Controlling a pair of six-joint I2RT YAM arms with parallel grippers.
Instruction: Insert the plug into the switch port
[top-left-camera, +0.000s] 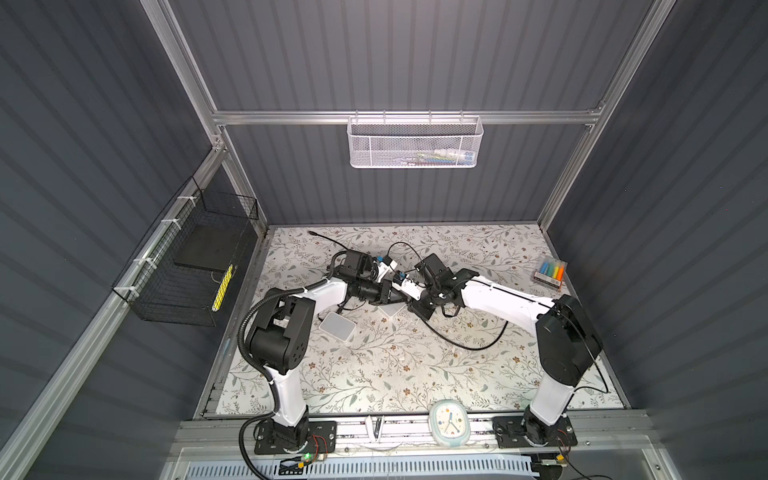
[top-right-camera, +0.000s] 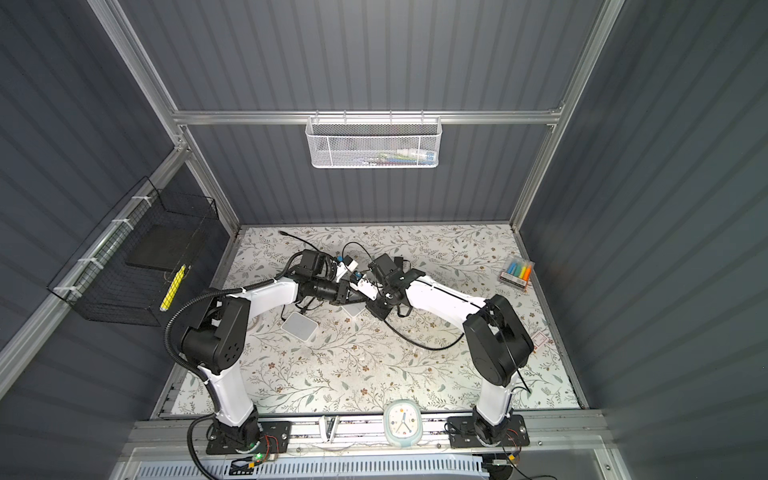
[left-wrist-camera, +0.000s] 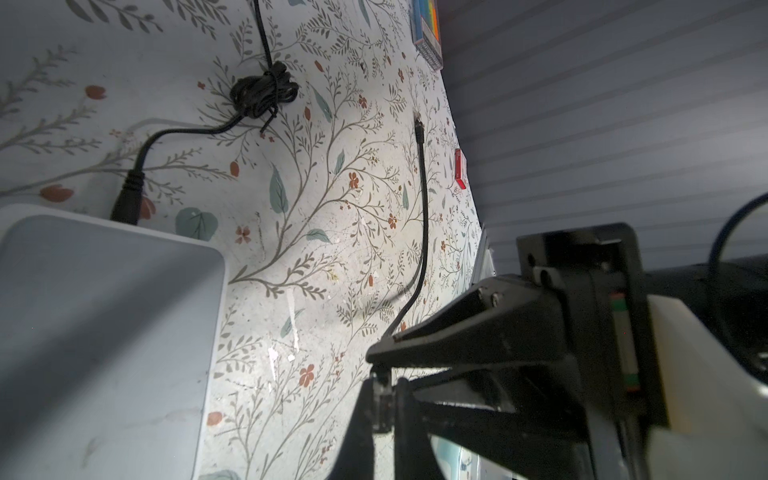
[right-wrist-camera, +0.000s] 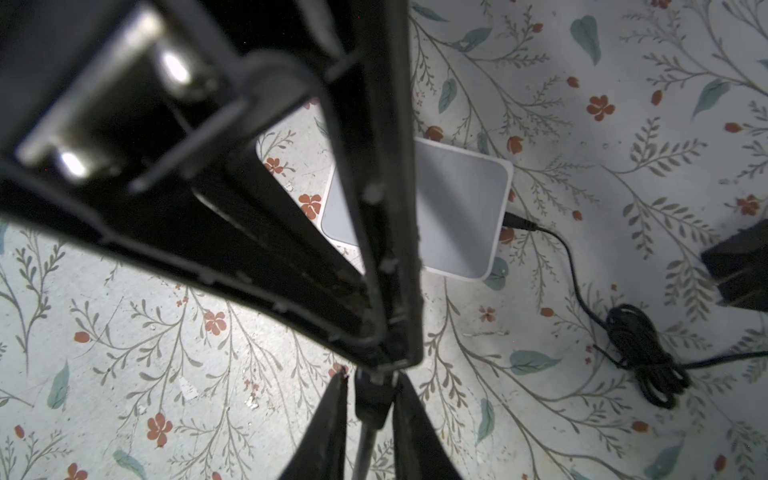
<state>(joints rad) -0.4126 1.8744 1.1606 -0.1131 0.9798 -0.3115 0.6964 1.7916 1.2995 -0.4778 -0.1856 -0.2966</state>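
The white switch (top-left-camera: 336, 326) lies flat on the floral table (top-left-camera: 374, 374); it also shows in the wrist views (left-wrist-camera: 104, 332) (right-wrist-camera: 457, 208), with a power lead in its side. Both grippers meet above the table. My left gripper (left-wrist-camera: 384, 378) (top-left-camera: 397, 296) is shut on the tip of the black plug (right-wrist-camera: 374, 399). My right gripper (right-wrist-camera: 372, 376) (top-left-camera: 403, 300) straddles the plug's body, one finger touching and a thin gap at the other. The plug's cable (top-left-camera: 478, 345) loops to the right. The switch port is hidden.
A bundled power lead (right-wrist-camera: 644, 353) lies near the switch. The cable's far end (left-wrist-camera: 419, 124) rests on the table. A marker box (top-left-camera: 550, 272) sits at the right edge, a clock (top-left-camera: 449, 424) at the front rail. A pale flat piece (top-left-camera: 392, 311) lies under the grippers.
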